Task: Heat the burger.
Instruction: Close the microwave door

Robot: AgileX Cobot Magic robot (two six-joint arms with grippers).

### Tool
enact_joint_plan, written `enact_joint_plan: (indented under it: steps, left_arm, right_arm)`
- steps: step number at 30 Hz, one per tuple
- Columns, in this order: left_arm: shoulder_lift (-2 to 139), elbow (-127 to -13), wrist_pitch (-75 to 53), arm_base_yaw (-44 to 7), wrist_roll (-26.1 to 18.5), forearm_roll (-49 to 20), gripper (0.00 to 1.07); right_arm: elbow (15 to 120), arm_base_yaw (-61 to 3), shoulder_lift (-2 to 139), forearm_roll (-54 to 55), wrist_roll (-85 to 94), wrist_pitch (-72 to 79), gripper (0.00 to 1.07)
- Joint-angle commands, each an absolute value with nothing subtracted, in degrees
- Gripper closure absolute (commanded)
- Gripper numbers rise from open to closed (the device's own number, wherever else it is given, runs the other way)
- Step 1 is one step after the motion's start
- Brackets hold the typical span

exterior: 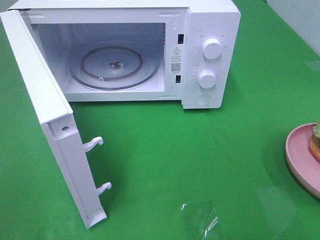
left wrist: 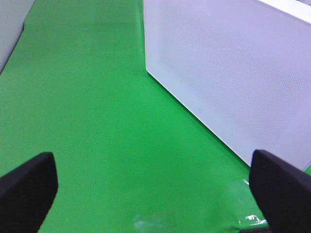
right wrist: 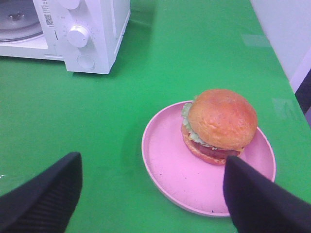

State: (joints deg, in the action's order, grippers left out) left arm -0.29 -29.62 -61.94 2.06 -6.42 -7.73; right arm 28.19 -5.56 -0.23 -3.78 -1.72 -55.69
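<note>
The burger (right wrist: 221, 124), with a golden-brown bun and a green lettuce edge, sits on a round pink plate (right wrist: 167, 167) on the green table. My right gripper (right wrist: 153, 162) hovers above and short of the plate, open, its dark fingers (right wrist: 43, 194) spread wide with nothing between them. In the exterior high view only a sliver of the burger (exterior: 316, 140) and the plate (exterior: 300, 155) shows at the right edge. The white microwave (exterior: 210, 50) stands at the back with its door (exterior: 55, 125) swung open. My left gripper (left wrist: 151, 160) is open over bare table beside the door's outer face (left wrist: 228, 68).
Inside the microwave lies a glass turntable (exterior: 115, 67). Two white knobs (exterior: 211, 49) are on its right panel. The door sticks out toward the front left, with two latch hooks (exterior: 97, 145) on its edge. Neither arm shows in the exterior high view.
</note>
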Motion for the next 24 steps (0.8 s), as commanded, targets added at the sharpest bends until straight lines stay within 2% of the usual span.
enact_joint_plan:
  steps: [1,24]
  left_arm:
    - [-0.7,-29.6,-61.2,2.2,-6.3,-8.0,0.07]
    - [-0.7,-29.6,-61.2,2.2,-6.3,-8.0,0.07]
  right_arm:
    - [28.1,-5.3,-1.8,-3.6,-1.1,-55.1,0.31]
    - [28.1,-5.3,-1.8,-3.6,-1.2,-55.1,0.31]
